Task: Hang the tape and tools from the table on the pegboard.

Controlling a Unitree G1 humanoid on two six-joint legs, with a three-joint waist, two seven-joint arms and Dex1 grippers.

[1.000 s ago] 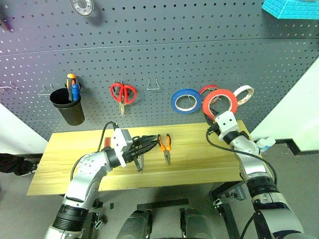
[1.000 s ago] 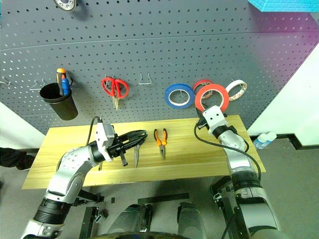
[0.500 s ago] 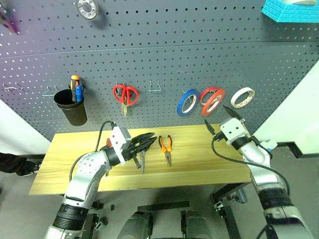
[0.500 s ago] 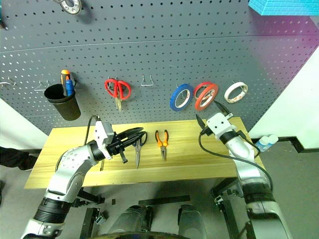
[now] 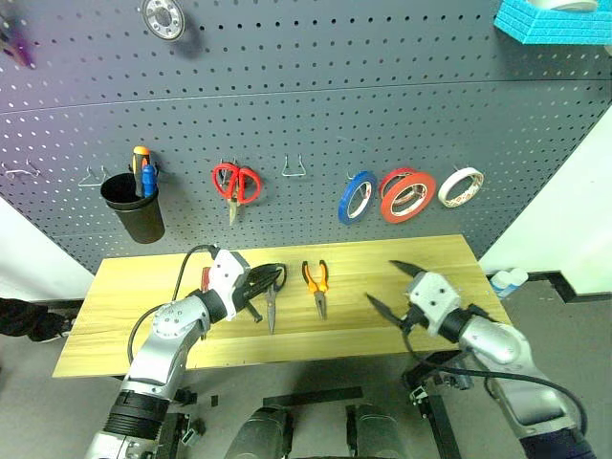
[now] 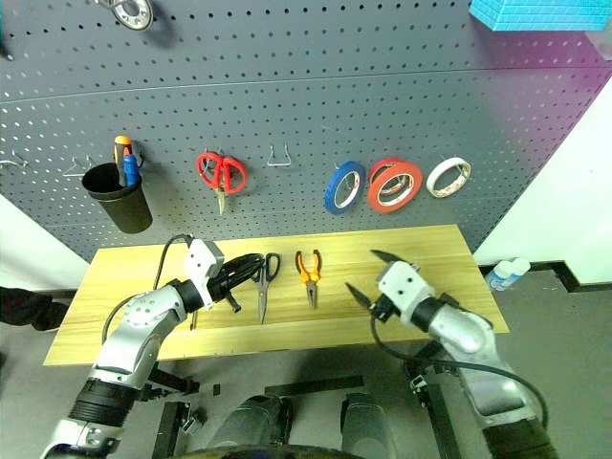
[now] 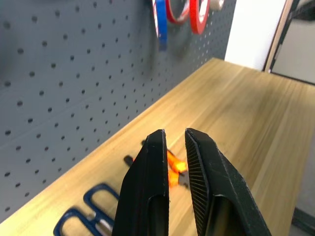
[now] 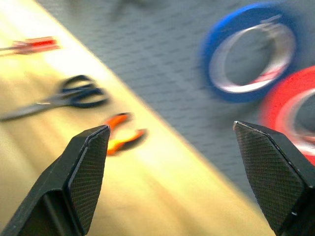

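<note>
Tape hung; my left gripper clenched, seemingly empty, must open over black scissors, frame centre; right gripper released.

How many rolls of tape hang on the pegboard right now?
4, all in a row on the pegboard right of the bare hook: a blue roll, a thin red roll partly behind the wide red-orange tape, then a white roll.

Head stereo pair high above table, facing pegboard, wrist cameras close, low
</note>
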